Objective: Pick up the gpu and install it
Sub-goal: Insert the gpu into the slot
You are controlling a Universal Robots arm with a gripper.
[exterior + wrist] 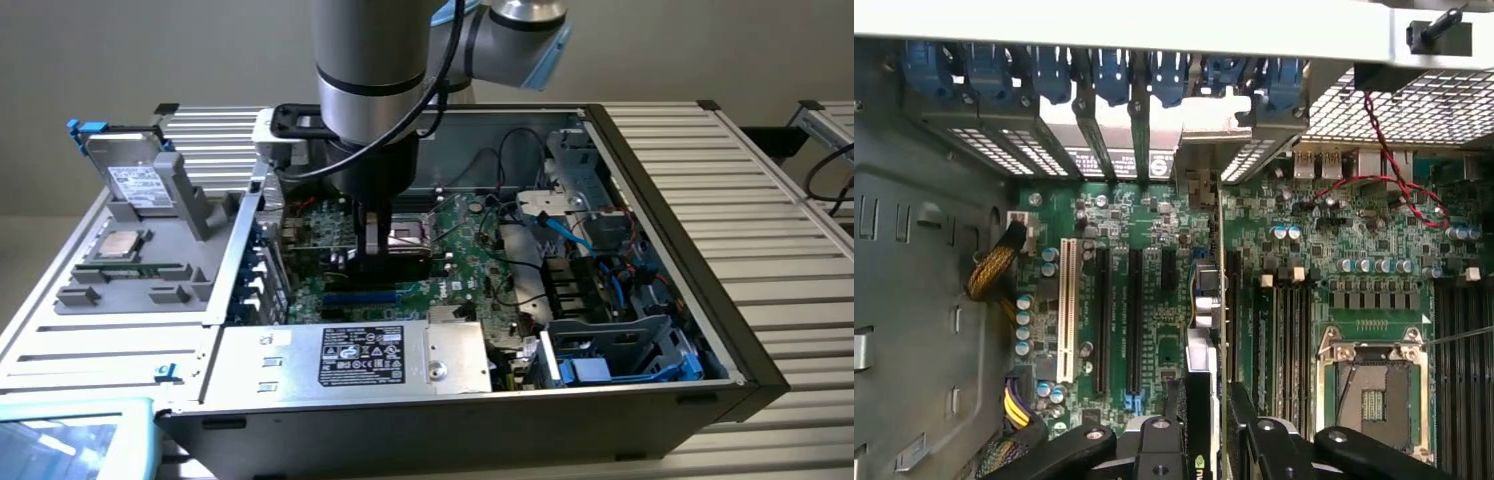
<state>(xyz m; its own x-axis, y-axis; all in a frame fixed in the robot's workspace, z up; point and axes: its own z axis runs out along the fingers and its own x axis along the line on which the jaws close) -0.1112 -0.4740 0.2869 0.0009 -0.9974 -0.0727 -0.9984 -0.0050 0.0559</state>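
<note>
My gripper point(380, 235) reaches down into the open computer case point(747, 330), over the green motherboard point(461, 250). It is shut on the gpu point(396, 268), a flat black card held on edge just above the board. In the wrist view the gpu point(1201, 380) runs edge-on between the black fingers point(1249, 430) of my gripper point(1211, 420). The card's far end reaches the rear slot brackets point(1154, 150). It stands beside the black expansion slots point(1134, 300), on the side towards the processor socket point(1374, 385). Whether its edge sits in a slot is hidden.
A silver power supply with a black label point(360, 360) lies at the case's front. Blue and black cables point(574, 235) and drive bays point(627, 350) crowd the exterior view's right. On the grey fixture point(80, 300) at the exterior view's left stand a drive point(134, 180) and a processor point(120, 245).
</note>
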